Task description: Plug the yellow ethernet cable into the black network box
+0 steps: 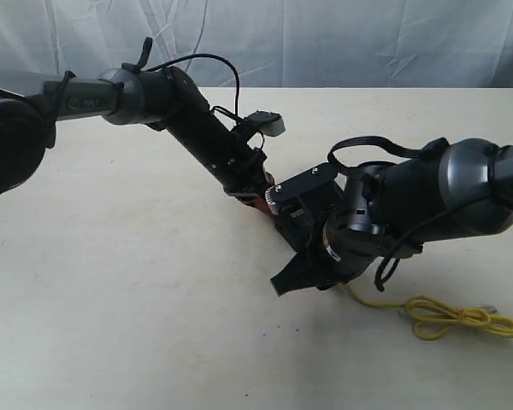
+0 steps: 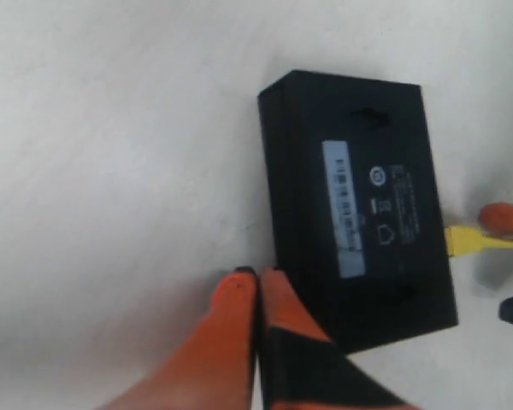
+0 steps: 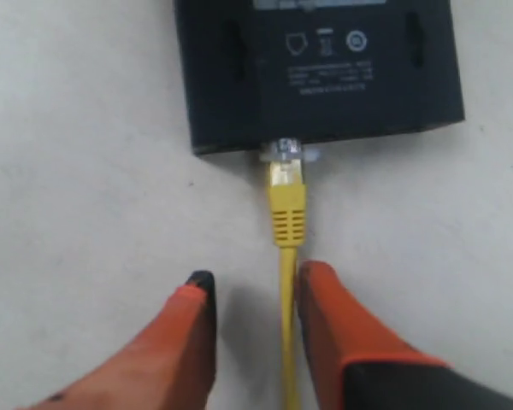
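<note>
The black network box [image 3: 321,73] lies flat on the table, label up, and shows too in the left wrist view [image 2: 359,205]. The yellow ethernet cable [image 3: 287,213] has its clear plug seated in the box's side port. My right gripper [image 3: 255,286] is open, with the cord running between its orange fingers close to one of them. My left gripper [image 2: 258,278] is shut and empty, its tips pressed against the opposite long side of the box. In the exterior view the cable's loose bundle [image 1: 457,318] lies in front of the right arm; the box is mostly hidden by both arms.
Pale tabletop [image 1: 120,282] stretches around the box. A white crinkled backdrop [image 1: 325,38] closes off the far edge. The two arms meet near the table's middle, crowding the box from both sides.
</note>
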Motion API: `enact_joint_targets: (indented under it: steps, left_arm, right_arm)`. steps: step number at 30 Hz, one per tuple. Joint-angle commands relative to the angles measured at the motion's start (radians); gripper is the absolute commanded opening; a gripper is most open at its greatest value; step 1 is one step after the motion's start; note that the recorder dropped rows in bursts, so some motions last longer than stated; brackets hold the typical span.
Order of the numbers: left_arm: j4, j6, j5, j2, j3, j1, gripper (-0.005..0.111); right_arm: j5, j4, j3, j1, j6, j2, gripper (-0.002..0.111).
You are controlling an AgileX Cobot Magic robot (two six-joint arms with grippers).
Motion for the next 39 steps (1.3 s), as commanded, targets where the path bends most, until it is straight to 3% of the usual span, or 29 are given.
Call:
enact_joint_targets:
  steps: [1,3,6,10,14,19,24,27,30,33,35,39]
  left_arm:
    - [0.242,-0.171,-0.093,-0.056,0.011,0.044,0.000]
    - [0.336,-0.279,-0.113,-0.107,0.011,0.068,0.000]
    - [0.432,-0.406,-0.092,-0.198,0.011,0.099,0.000]
    - [0.499,-0.461,-0.069,-0.347,0.065,0.107,0.000]
    - [0.562,-0.564,-0.165,-0.580,0.222,0.079,0.000]
    - [0.611,-0.681,-0.379,-0.939,0.531,0.035,0.000]
    - [0.662,-0.791,-0.641,-1.360,0.858,0.022,0.000]
    - [0.715,-0.807,-0.721,-1.587,1.021,0.025,0.000]
    - [0.783,-0.807,-0.718,-1.773,1.149,0.029,0.000]
    - [0.827,-0.807,-0.597,-2.001,1.255,0.029,0.000]
    - [0.831,-0.807,-0.481,-2.092,1.260,0.029,0.000]
    - [0.831,-0.807,-0.422,-2.185,1.260,0.029,0.000]
  right_arm:
    - [0.053,0.096,-0.014,-0.004,0.001,-0.022,0.040]
    - [0.109,0.166,-0.030,-0.006,0.001,-0.059,0.029]
    - [0.152,0.180,-0.037,-0.006,-0.001,-0.130,-0.001]
    - [0.183,0.288,-0.037,-0.067,-0.129,-0.222,0.000]
    - [0.192,0.585,-0.035,-0.187,-0.454,-0.300,-0.001]
    - [0.219,0.831,0.013,-0.342,-0.764,-0.448,-0.001]
    - [0.208,0.893,0.101,-0.415,-0.824,-0.665,-0.001]
    - [0.161,0.884,0.162,-0.417,-0.824,-0.834,-0.001]
    - [0.098,0.865,0.238,-0.417,-0.824,-0.979,-0.001]
    - [0.073,0.840,0.302,-0.417,-0.824,-1.170,-0.001]
    - [0.082,0.843,0.302,-0.417,-0.824,-1.257,-0.001]
    - [0.076,0.843,0.302,-0.417,-0.824,-1.359,-0.001]
